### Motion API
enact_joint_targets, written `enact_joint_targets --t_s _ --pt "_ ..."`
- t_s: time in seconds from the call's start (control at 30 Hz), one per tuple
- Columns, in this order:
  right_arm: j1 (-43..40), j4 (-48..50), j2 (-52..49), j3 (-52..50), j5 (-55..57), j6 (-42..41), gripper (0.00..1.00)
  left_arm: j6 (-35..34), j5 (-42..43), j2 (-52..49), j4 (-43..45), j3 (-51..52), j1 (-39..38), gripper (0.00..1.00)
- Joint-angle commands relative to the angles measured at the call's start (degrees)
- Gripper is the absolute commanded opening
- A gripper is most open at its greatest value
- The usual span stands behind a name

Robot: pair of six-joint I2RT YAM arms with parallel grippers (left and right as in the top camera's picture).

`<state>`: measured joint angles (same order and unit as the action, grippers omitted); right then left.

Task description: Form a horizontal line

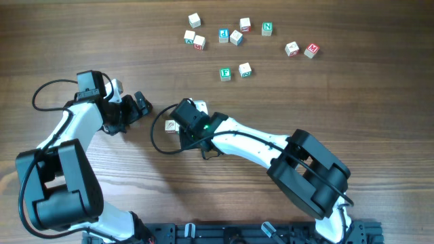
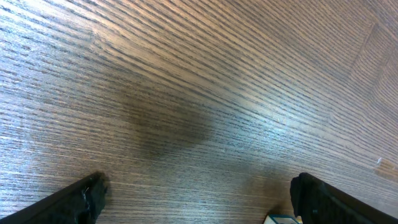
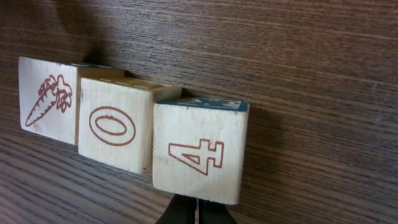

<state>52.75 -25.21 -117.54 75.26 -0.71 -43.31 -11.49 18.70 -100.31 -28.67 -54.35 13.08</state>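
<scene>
- Nearest the right wrist camera, the right gripper (image 3: 198, 213) shows only its two dark tips. They are pressed together with a hairline gap and hold nothing.
- Those tips sit just under the near face of the 4 cube (image 3: 198, 155). Whether they touch it I cannot tell.
- From the gripper, the horizontal line (image 3: 134, 134) lies straight ahead and off to the left. It has three pale cubes side by side on the counter (image 3: 311, 62): the 4 cube, then the 0 cube (image 3: 113, 129), then the carrot cube (image 3: 46, 99).
- Its long axis runs across the gripper's pointing direction, with the carrot end slanting farther away. The gripper therefore faces the row's broad side at the 4 end, not its tip.
- Neighbouring cubes touch. The 4 cube seems to stand a shade forward of the 0 cube, so my guess is that a light push at that end would square it up, while a hard one would swing the row.
- Farther off, the left gripper (image 2: 199, 199) is spread wide over bare wood, with a cube corner at its lower edge. In the overhead view it waits beside the right arm, which is clearly the nearer one to the row.
- Farthest, the loose cubes (image 1: 245, 25) lie scattered well apart from the line.
</scene>
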Motion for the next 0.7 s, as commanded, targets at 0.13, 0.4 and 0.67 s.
enact_joint_targets --t_s 0.13,0.4,0.67 --pt "-0.3 1.0 0.2 0.1 1.6 -0.1 0.05 0.3 -7.8 -4.6 -0.7 3.4 0.9 1.00" --pt "-0.3 1.7 0.2 0.1 0.5 1.0 0.05 0.3 -7.8 -4.6 -0.7 3.4 0.9 1.00" --pt "-0.2 -4.9 2.2 0.1 -1.4 -0.7 0.05 0.3 -7.8 -4.6 -0.7 3.4 0.9 1.00"
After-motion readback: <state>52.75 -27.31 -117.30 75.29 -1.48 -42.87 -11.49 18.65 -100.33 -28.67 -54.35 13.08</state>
